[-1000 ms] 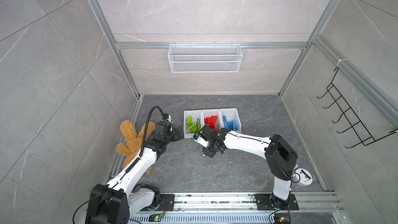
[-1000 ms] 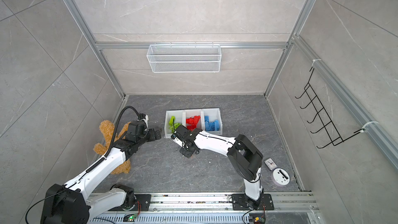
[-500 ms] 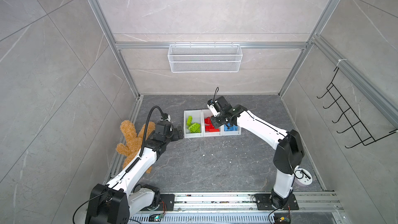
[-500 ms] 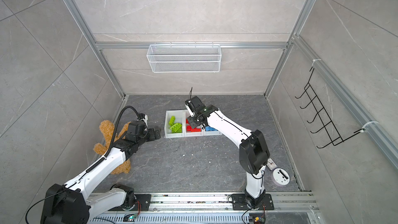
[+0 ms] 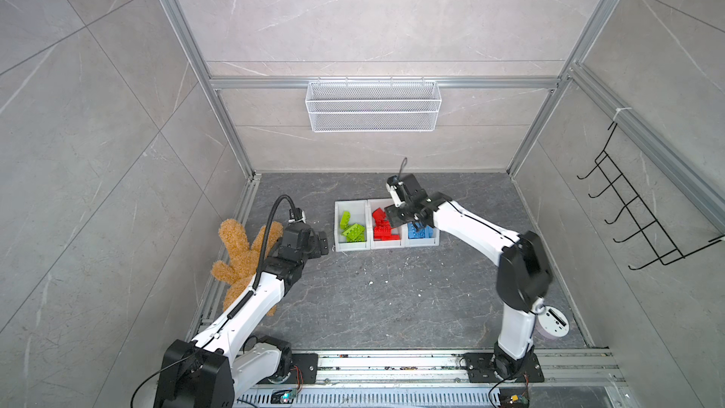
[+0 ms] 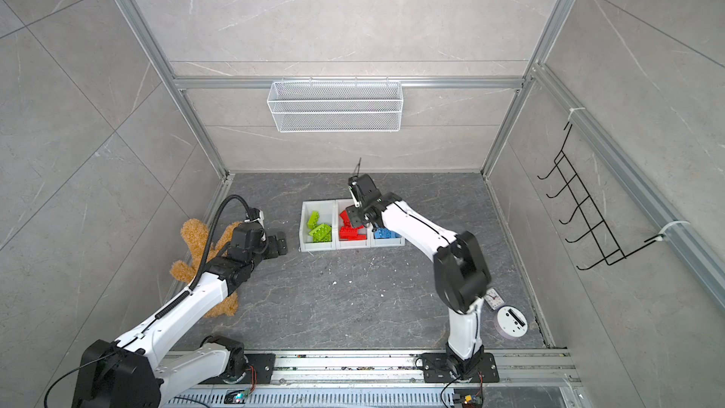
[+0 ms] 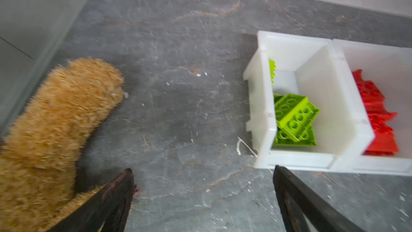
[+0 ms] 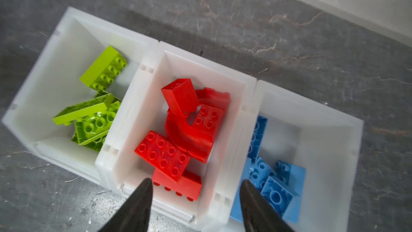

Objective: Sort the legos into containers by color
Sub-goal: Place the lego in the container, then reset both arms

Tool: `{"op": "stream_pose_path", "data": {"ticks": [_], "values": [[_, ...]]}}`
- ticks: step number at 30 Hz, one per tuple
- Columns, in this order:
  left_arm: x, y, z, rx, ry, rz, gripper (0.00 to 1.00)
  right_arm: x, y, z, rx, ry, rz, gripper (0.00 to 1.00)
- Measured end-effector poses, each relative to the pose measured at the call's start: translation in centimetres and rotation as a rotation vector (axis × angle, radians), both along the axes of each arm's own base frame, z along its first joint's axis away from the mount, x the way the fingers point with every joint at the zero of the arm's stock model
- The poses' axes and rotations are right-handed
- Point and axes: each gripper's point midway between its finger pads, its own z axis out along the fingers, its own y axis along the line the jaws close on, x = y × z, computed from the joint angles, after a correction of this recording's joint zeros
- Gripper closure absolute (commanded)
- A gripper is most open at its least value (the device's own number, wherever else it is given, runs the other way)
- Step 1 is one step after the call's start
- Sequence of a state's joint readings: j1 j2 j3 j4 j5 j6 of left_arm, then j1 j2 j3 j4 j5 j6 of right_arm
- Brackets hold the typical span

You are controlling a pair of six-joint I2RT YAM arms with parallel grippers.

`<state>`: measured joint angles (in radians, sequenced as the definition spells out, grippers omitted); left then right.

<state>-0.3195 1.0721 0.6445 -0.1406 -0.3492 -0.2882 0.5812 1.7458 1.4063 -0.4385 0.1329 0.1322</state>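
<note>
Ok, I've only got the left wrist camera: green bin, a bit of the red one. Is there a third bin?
Observer: Yes, a third bin is joined to the red bin on its other side, holding blue bricks.
Operator: Where's the right gripper?
Observer: The right gripper hangs above the red bin, jaws apart, empty.
Operator: Any bricks on the floor?
Observer: None show on the floor in both top views.

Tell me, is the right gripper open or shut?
Open: in the right wrist view the right gripper shows its jaws standing apart with nothing held between them.
</note>
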Motion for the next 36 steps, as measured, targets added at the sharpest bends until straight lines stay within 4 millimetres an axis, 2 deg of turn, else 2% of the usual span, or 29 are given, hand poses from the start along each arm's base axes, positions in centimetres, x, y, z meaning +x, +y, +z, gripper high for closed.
{"op": "stream_pose_path", "data": {"ticks": [2, 5, 7, 9, 11, 15, 17, 20, 22, 24, 26, 28, 31, 36], "values": [[0.1, 1.5, 0.2, 0.068, -0.060, 0.048, 0.00, -1.9, -4.5, 1.7, 0.041, -0.069, -0.080, 0.28], [0.2, 3.9, -1.0, 0.177, -0.112, 0.111, 0.00, -3.8, -13.4, 4.0, 0.074, -0.228, -0.303, 0.20], [0.5, 5.1, -2.6, 0.229, -0.110, 0.135, 0.00, -5.0, -17.5, 4.1, 0.053, -0.316, -0.430, 0.12], [0.9, 6.2, -4.3, 0.271, -0.094, 0.149, 0.00, -6.1, -19.7, 3.1, 0.009, -0.377, -0.500, 0.07], [1.2, 7.2, -5.6, 0.297, -0.083, 0.164, 0.01, -6.7, -21.7, 0.7, -0.054, -0.398, -0.560, 0.06], [2.2, 8.7, -6.6, 0.284, -0.099, 0.194, 0.00, -6.8, -25.4, -3.4, -0.134, -0.401, -0.664, 0.05], [2.9, 9.6, -6.9, 0.249, -0.119, 0.201, 0.01, -6.1, -26.1, -5.5, -0.153, -0.413, -0.675, 0.05], [3.5, 10.8, -8.1, 0.194, -0.110, 0.196, 0.01, -5.5, -25.5, -9.0, -0.152, -0.406, -0.614, 0.06], [3.8, 10.9, -8.2, 0.164, -0.120, 0.182, 0.00, -5.6, -25.1, -9.8, -0.134, -0.400, -0.586, 0.05], [4.1, 10.7, -8.1, 0.146, -0.141, 0.165, 0.00, -5.4, -25.3, -8.9, -0.079, -0.463, -0.588, 0.00], [4.4, 10.3, -7.9, 0.131, -0.156, 0.142, 0.00, -4.9, -25.8, -8.3, -0.052, -0.516, -0.602, 0.00], [4.6, 9.9, -7.8, 0.119, -0.163, 0.124, 0.00, -4.5, -25.7, -8.5, -0.041, -0.504, -0.593, 0.00], [4.7, 9.7, -7.7, 0.110, -0.175, 0.109, 0.00, -3.7, -25.7, -7.5, -0.011, -0.537, -0.585, 0.00], [4.8, 9.5, -7.5, 0.106, -0.181, 0.103, 0.00, -3.4, -25.5, -7.0, 0.006, -0.549, -0.574, 0.00]]}}
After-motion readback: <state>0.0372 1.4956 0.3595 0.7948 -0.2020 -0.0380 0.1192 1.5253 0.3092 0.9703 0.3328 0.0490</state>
